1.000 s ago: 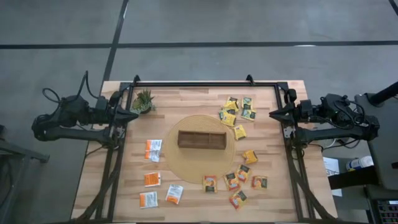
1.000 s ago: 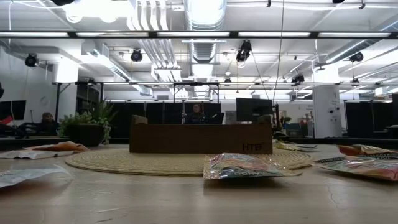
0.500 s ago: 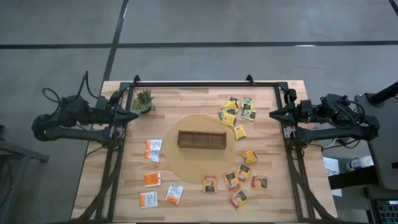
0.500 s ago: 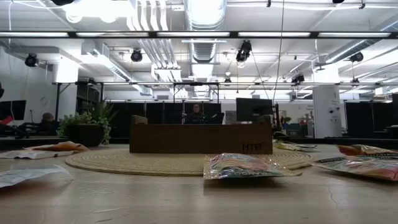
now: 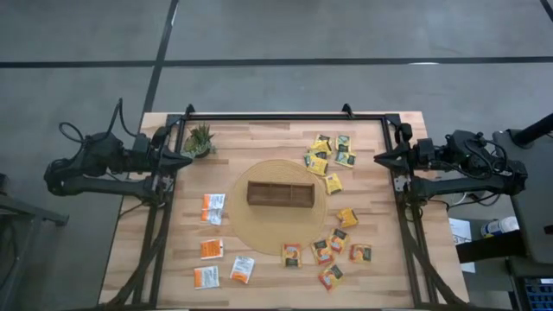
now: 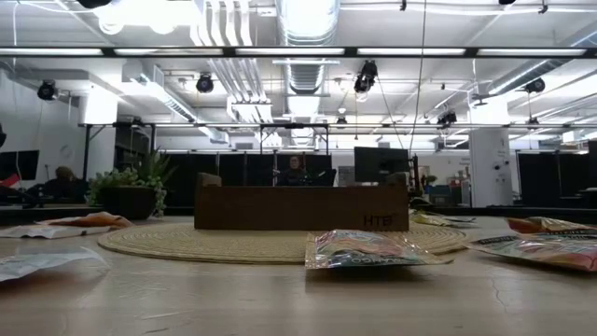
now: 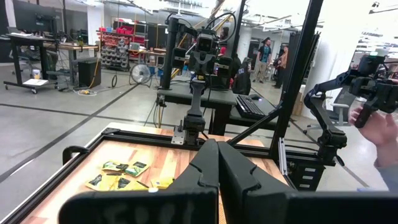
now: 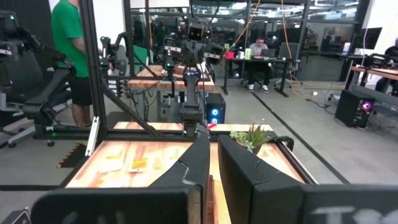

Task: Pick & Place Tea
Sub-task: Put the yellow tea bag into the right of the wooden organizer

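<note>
Both arms wait at the edges of the pale wooden worktop point(image 5: 276, 138), left hand point(image 5: 184, 161) and right hand point(image 5: 380, 158) each with fingers pressed together. The small square foil tea sachets point(image 5: 327, 155) lie scattered around the dark brown divided wooden tray point(image 5: 279, 193), which looks empty; sorting appears not yet begun.

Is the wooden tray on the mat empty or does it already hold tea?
Empty: in the high view the tray shows bare compartments, and the sachets lie around it on the table.
</note>
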Available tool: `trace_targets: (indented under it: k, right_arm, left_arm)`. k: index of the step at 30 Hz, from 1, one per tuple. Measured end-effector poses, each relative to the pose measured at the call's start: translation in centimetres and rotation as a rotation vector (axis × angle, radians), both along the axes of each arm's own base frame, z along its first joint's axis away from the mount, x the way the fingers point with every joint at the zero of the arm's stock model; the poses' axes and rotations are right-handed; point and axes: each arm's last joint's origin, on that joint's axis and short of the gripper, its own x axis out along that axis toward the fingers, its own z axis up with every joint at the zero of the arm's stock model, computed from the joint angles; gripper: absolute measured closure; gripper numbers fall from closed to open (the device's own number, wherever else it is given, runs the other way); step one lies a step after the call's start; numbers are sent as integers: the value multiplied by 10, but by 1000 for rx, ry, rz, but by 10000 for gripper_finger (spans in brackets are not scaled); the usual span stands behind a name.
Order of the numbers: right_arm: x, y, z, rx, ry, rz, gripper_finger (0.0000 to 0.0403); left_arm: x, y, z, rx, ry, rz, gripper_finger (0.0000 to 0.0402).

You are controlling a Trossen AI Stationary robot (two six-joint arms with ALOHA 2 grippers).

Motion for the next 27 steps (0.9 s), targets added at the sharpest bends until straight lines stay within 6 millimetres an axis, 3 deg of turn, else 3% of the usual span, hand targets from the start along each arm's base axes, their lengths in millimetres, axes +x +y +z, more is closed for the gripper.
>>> trace_targets:
  k: [13,16,23,27]
  right_arm:
    - [0,0,1,-2,-7,0,371]
    - [4,0,1,-69,-14,2,371]
    - [37,0,-4,-71,-35,10,371]
    - [61,0,-17,-98,7,9,371]
  left_arm:
    - [0,0,0,0,0,0,402]
    - [0,0,0,0,0,0,402]
    - [0,0,0,0,0,0,402]
    - [0,0,0,0,0,1,402]
